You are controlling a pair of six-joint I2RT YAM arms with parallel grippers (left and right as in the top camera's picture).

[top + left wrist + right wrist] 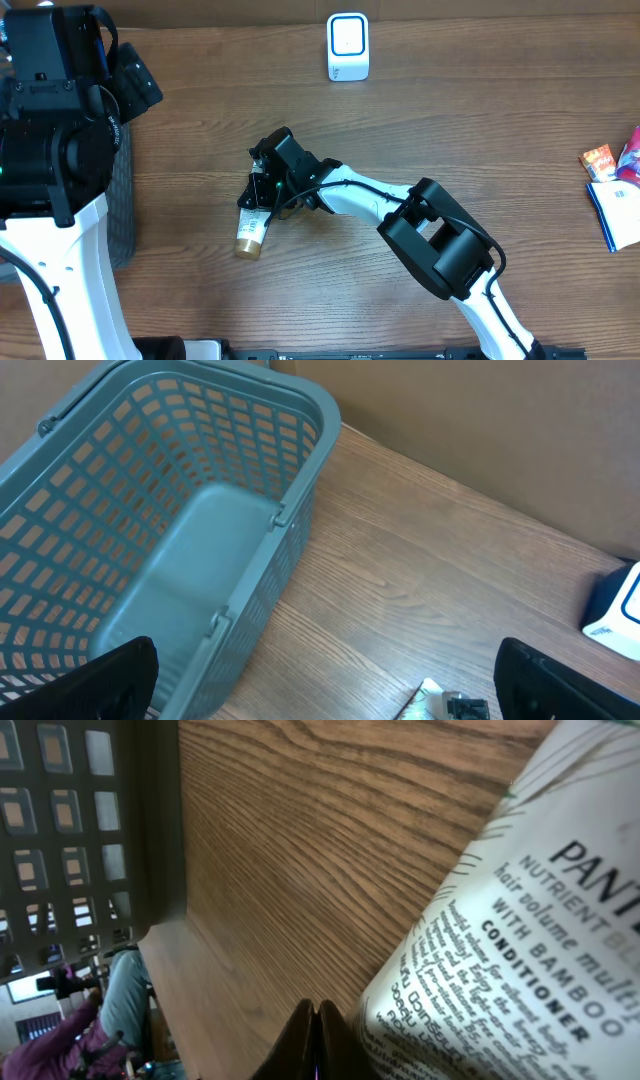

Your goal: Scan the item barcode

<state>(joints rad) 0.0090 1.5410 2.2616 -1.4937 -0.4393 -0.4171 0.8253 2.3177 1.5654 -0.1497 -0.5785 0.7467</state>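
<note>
Left of frame: left arm is parked above the grey-teal plastic mesh basket (190, 570). The left gripper (325, 685) points down past the basket rim with its fingers spread wide and nothing between them. Judged a standby pose, out of the working arm's way.

Centre: white conditioner tube with gold cap (252, 228) lies flat on the wooden table (480, 110), cap toward the lower left and printed label turned up. No barcode can be seen on the visible face.

Right arm reaches in from the lower right, elbow raised and forearm stretched toward centre, wrist angled down at the tube's upper end. The right gripper (315, 1025) has its fingertips pressed together and holds nothing; the tube's label sits just beside them in the wrist view. Cannot tell whether they touch it. Likely a nudge or a pre-grasp approach.

Upper centre: small white-and-blue barcode scanner (348, 47) stands well apart from the tube, so a lift and carry remain.

Right edge: red and blue packets (600, 160) wait, untouched.
</note>
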